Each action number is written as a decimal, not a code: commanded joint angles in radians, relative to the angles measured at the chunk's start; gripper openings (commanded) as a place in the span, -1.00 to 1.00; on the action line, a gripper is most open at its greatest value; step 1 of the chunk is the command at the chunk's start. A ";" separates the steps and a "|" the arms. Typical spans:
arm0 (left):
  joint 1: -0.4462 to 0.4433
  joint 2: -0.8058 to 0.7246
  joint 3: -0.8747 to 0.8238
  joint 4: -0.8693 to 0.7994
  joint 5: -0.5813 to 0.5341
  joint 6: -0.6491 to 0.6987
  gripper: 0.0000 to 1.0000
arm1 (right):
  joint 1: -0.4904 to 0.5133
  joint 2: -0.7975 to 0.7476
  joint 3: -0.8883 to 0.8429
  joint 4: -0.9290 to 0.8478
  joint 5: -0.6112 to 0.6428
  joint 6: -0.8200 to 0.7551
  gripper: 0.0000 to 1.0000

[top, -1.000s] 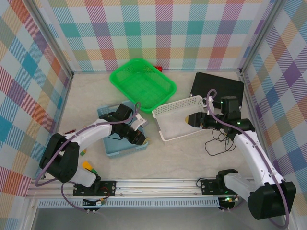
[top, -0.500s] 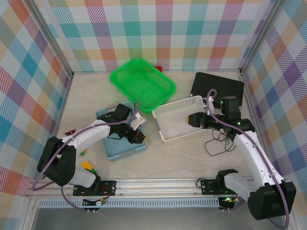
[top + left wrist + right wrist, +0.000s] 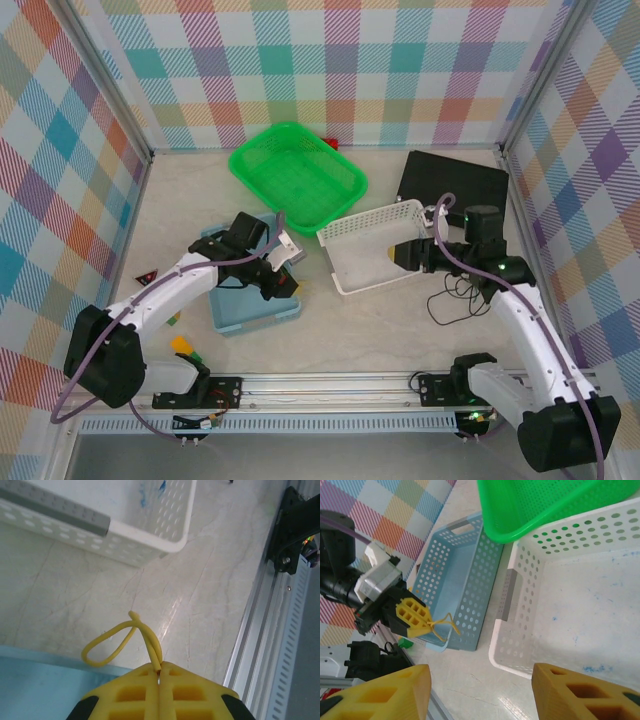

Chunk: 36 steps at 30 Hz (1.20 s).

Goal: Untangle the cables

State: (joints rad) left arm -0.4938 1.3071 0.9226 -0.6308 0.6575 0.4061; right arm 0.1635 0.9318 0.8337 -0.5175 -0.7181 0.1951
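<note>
table (image 3: 350, 330): we see a pale, marbled top, glossy where the light catches it.
walls (image 3: 300, 60): pastel plaid cloth closes the cell at 9, 12 and 3 o'clock.
rail (image 3: 330, 383): a slotted metal bar runs along the 6 o'clock edge and carries both arm bases.
green basket (image 3: 298, 172): toward 12 o'clock from the table's middle.
white basket (image 3: 375, 245): just at 2 o'clock from the middle, beside the green one.
blue basket (image 3: 245, 300): at 9 o'clock.
panel (image 3: 455, 180): a flat black slab lying at 2 o'clock, near the far wall.
left gripper (image 3: 288, 285): over the 3 o'clock end of the blue basket; in its wrist view we find the yellow pads (image 3: 130, 695) pressed together, pinching the yellow cable.
yellow cable (image 3: 149, 645): a short loop sticks out from between those pads, above the basket's edge and bare table.
black cable (image 3: 447, 300): a loose tangle on the table at 4 o'clock, under the right arm.
right gripper (image 3: 480, 692): over the white basket, fingers spread wide with nothing between them.
</note>
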 commanded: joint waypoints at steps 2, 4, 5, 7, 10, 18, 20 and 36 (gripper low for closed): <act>0.008 -0.016 0.046 -0.032 0.037 0.028 -1.00 | 0.007 -0.051 -0.034 0.055 -0.050 -0.043 0.10; 0.009 -0.015 0.055 -0.026 0.038 0.027 -1.00 | 0.007 -0.069 -0.035 0.047 -0.053 -0.051 0.10; 0.009 -0.014 0.060 -0.021 0.040 0.026 -1.00 | 0.007 -0.075 -0.039 0.046 -0.056 -0.056 0.10; 0.008 -0.009 0.079 -0.012 0.052 0.022 -1.00 | 0.007 -0.093 -0.047 0.047 -0.065 -0.071 0.10; 0.008 -0.003 0.118 -0.015 0.065 0.016 -1.00 | 0.008 -0.107 -0.066 0.058 -0.080 -0.080 0.12; 0.008 -0.013 0.204 -0.021 0.078 -0.006 -1.00 | 0.007 -0.124 -0.078 0.053 -0.118 -0.078 0.16; 0.008 -0.023 0.211 0.002 0.085 -0.034 -1.00 | 0.007 -0.133 -0.088 0.067 -0.129 -0.070 0.17; 0.009 -0.131 0.234 0.145 0.142 -0.221 -1.00 | 0.108 -0.048 -0.150 0.441 -0.243 0.043 0.22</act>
State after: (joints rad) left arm -0.4938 1.1957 1.1229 -0.5175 0.7551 0.2264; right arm 0.2333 0.8635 0.6895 -0.2054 -0.9215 0.2314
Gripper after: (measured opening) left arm 0.058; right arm 0.606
